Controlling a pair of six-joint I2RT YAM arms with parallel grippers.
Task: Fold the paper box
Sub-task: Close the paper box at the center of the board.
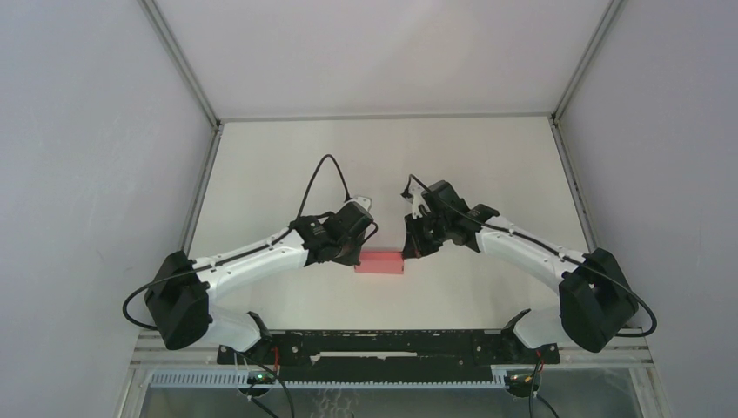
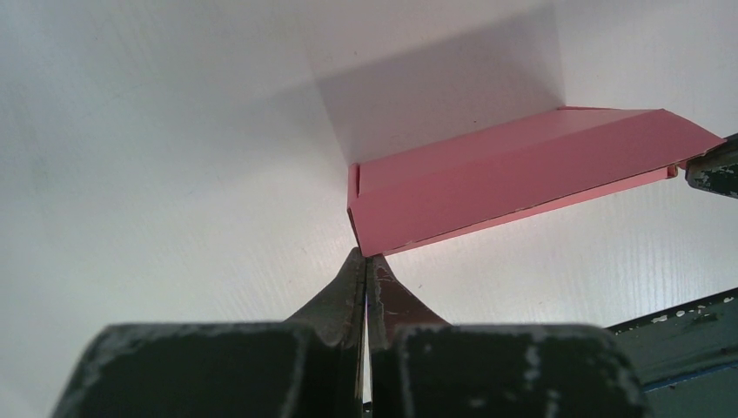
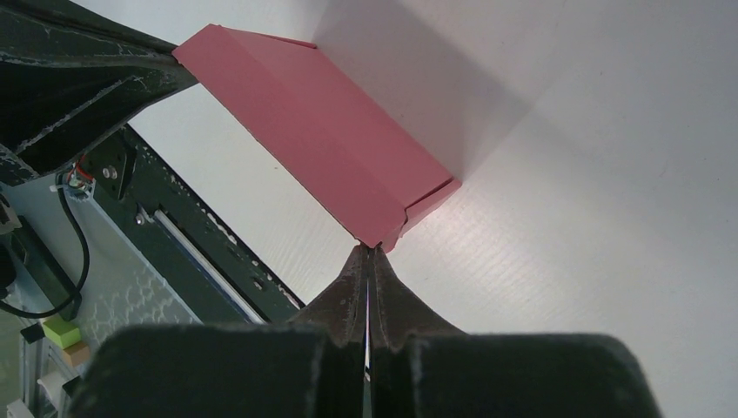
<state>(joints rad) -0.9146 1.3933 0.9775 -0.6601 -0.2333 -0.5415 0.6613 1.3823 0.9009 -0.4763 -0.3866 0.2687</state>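
Note:
The pink paper box [image 1: 379,262] is a partly folded cardboard piece held between my two grippers, near the table's front middle. In the left wrist view the paper box [image 2: 513,178] stretches away to the right, and my left gripper [image 2: 366,256] is shut with its tips pinching the near corner. In the right wrist view the paper box [image 3: 322,131] runs up to the left, and my right gripper [image 3: 369,250] is shut on its near corner. Each gripper grips one end: the left gripper [image 1: 355,255] and the right gripper [image 1: 408,250]. The box casts a shadow on the table.
The white table [image 1: 383,165] is enclosed by grey walls on the left, right and back. A black rail [image 1: 383,344] runs along the near edge by the arm bases. The right gripper's finger [image 2: 714,170] shows at the box's far end in the left wrist view.

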